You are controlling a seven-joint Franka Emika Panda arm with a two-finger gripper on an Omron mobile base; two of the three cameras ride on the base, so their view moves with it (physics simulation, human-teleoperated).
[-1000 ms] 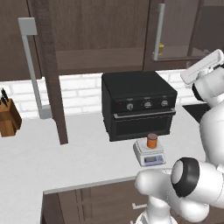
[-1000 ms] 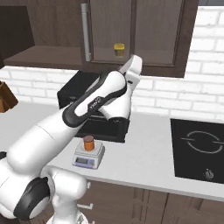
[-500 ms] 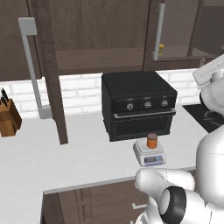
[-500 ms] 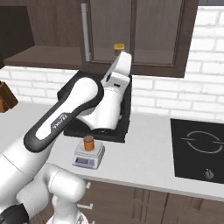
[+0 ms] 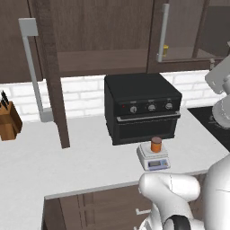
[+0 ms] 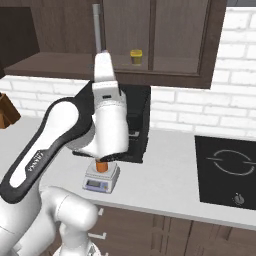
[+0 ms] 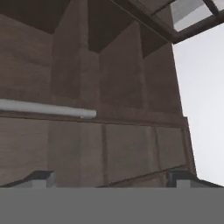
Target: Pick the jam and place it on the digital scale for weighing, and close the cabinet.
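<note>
So the jam (image 5: 156,144) already sits on the digital scale (image 5: 153,158), on the bench well below my hand (image 7: 111,178), which is spread wide and empty. Left: closing the cabinet (image 5: 49,72); one door stands ajar, its handle (image 7: 48,109) off to the left. I count two jars, one scale, one oven (image 5: 141,107).

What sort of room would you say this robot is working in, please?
Most likely a home kitchen, a rendered one. A black countertop oven stands on a white counter against a white brick wall, dark-brown wall cabinets hang above, a cooktop is set into the counter, and a knife block stands at one end.
</note>
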